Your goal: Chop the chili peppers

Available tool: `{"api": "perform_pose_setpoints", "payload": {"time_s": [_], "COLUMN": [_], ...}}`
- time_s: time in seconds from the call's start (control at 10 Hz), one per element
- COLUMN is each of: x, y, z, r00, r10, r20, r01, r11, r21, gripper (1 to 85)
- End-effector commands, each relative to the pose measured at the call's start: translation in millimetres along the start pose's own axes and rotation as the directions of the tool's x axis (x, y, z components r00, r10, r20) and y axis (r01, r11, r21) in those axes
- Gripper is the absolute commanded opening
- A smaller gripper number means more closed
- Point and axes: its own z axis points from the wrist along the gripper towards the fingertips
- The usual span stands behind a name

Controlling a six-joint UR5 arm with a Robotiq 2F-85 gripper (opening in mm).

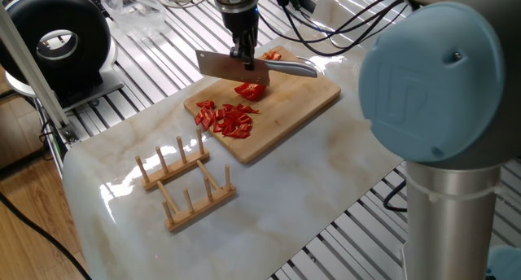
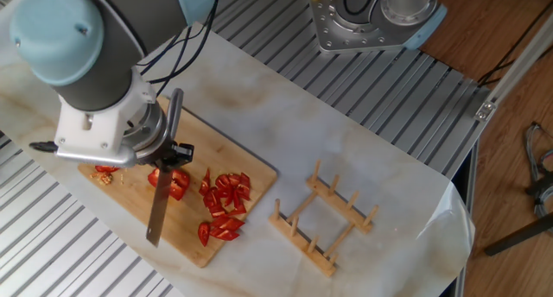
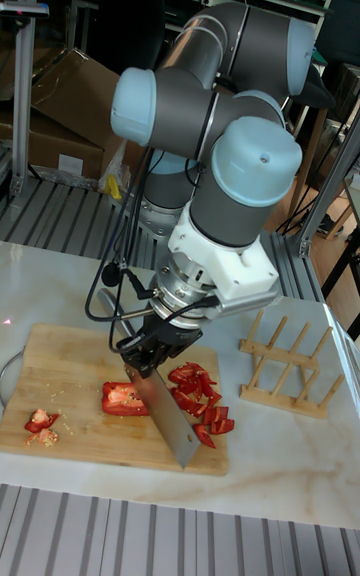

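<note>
A bamboo cutting board (image 1: 303, 97) lies on the marble table. My gripper (image 1: 242, 54) is shut on the top of a cleaver knife's blade, which hangs edge-down over the board. Just under and beside the blade lies one large piece of chili pepper (image 1: 251, 90) (image 3: 124, 398). On the rack side of it sits a pile of small chopped chili peppers (image 1: 227, 119) (image 2: 225, 206) (image 3: 199, 391). A few red stem scraps (image 2: 105, 173) (image 3: 39, 421) rest at the board's other end. Whether the blade touches the large piece is unclear.
A wooden dish rack (image 1: 186, 182) (image 2: 324, 219) stands on the marble past the chopped pile. A black round device (image 1: 57, 40) and cables sit on the slatted frame behind the board. A metal robot base (image 2: 371, 16) is at the far side.
</note>
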Motion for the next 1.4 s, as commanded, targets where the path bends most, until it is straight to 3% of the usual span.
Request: {"api": "perform_pose_setpoints", "payload": {"time_s": [0.0, 0.6, 1.3], "x": [-2.1, -4.0, -0.9], "y": [3.8, 0.2, 2.3], "z": [1.3, 3.9, 9.6], "r00": [1.0, 0.999, 0.999], "r10": [-0.018, -0.021, -0.036], "r20": [-0.025, -0.033, -0.03], "r01": [0.017, 0.02, 0.035], "r11": [1.0, 1.0, 0.999], "r21": [-0.019, -0.012, -0.04], "gripper": [1.3, 1.3, 1.3]}}
